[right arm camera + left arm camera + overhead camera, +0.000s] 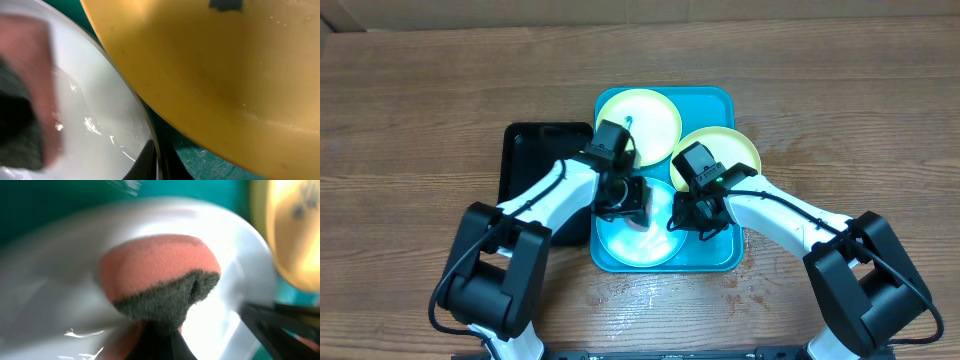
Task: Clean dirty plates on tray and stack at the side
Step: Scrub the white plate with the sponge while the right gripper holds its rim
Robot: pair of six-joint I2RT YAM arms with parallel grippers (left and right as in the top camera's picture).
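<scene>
1. Scrubbing is the step in hand: the left gripper [620,205] pinches a sponge [160,275], orange with a dark green scouring face, and presses the orange side onto the cyan plate [638,245].
2. That cyan plate lies at the near edge of the tray [715,100]. The right gripper [688,218], fingers pressed together on the plate's right rim, looks to be steadying it.
3. Two more wait on the tray: one yellow plate [640,115] at its far-left corner, the other yellow plate [730,150] at its right edge. The right one seems to overhang the cyan rim just above the right gripper. Each shows a small dark smear, and nothing is stacked, so I judge the job is in its early part.
4. Next move, as I read it: finish the wipe, then lift the cyan plate out and set it on the bare tabletop [840,120] beside the tray.
5. In the way: the overhanging yellow plate crowds the lift. The black tub [535,165] sits right against the tray's left edge, so the tabletop's right side looks easier for stacking.
</scene>
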